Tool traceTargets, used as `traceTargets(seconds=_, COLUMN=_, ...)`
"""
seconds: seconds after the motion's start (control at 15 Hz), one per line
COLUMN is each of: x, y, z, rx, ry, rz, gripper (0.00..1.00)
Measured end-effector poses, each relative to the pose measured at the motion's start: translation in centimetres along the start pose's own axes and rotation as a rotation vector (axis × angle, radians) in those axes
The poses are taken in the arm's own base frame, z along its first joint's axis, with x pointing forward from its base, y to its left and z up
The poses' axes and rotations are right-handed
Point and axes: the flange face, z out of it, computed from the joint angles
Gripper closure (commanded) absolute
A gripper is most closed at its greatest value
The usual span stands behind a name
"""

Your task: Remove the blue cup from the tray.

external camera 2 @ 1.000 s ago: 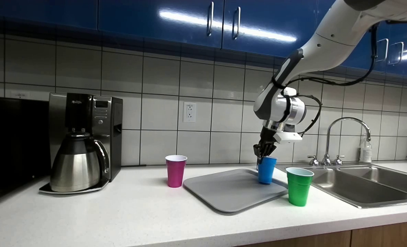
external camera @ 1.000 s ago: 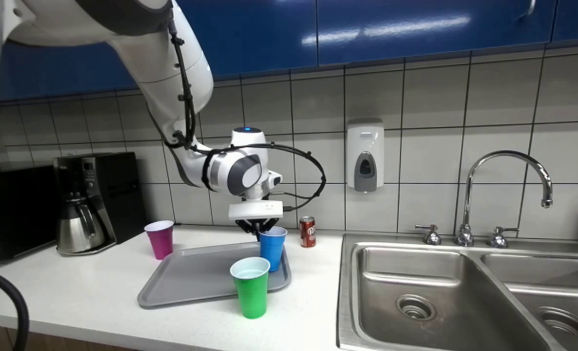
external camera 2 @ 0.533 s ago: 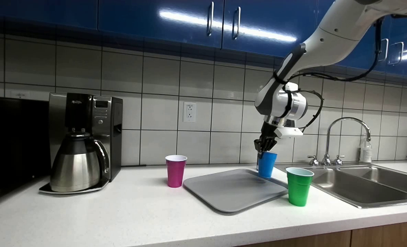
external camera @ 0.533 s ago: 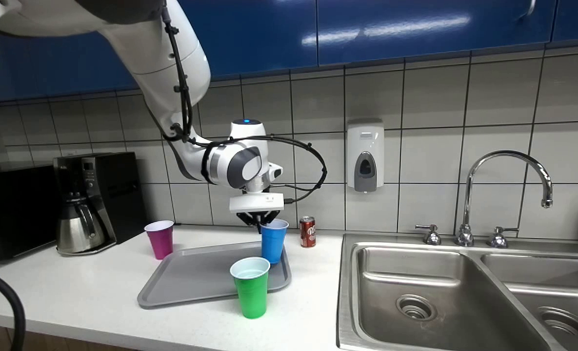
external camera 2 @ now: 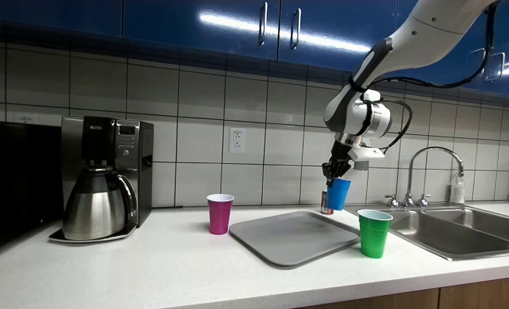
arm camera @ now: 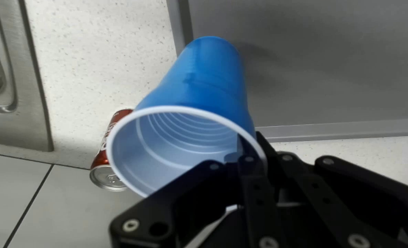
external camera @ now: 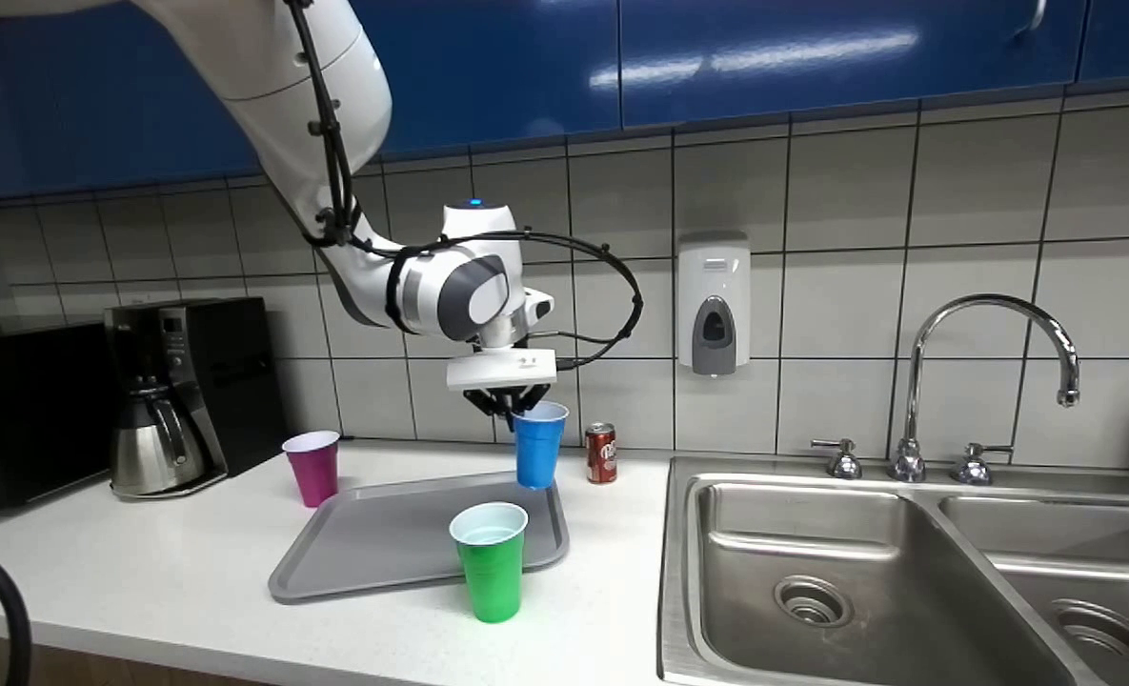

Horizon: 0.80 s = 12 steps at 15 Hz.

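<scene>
The blue cup (external camera: 538, 453) hangs in the air above the back right part of the grey tray (external camera: 383, 543). In an exterior view the cup (external camera 2: 338, 195) tilts a little, its base above the tray (external camera 2: 288, 238). My gripper (external camera: 512, 419) is shut on the cup's rim. In the wrist view the gripper (arm camera: 253, 139) pinches the cup wall, with one finger inside the cup and one outside. The cup (arm camera: 210, 75) looks empty there, and its base overlaps the tray's side rim (arm camera: 181, 24).
A green cup (external camera: 493, 572) stands at the tray's front right corner, a magenta cup (external camera: 313, 469) at its back left. A red soda can (external camera: 601, 453) stands behind right, close to the held cup. The steel sink (external camera: 675, 572) lies to the right. A coffee maker (external camera 2: 104, 180) stands left.
My gripper has risen with the blue cup in it. The cup has lifted clear of the tray and shifted slightly toward the wall and right. The tray and other cups have not moved.
</scene>
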Motion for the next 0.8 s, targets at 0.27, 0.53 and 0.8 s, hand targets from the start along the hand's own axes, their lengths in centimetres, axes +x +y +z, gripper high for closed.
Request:
traceTargets(seconds=0.27, x=-1.0, y=1.6, z=-1.2, rx=-0.023, ry=0.004, rz=0.027, gripper=0.99)
traceTargets(seconds=0.53, x=-2.5, y=3.9, z=-1.6, rx=-0.047, ry=-0.004, rz=0.067, gripper=0.99)
traceTargets(seconds=0.8, x=-4.0, y=6.2, z=-1.8, rx=-0.065, ry=-0.015, rz=0.098, gripper=0.99)
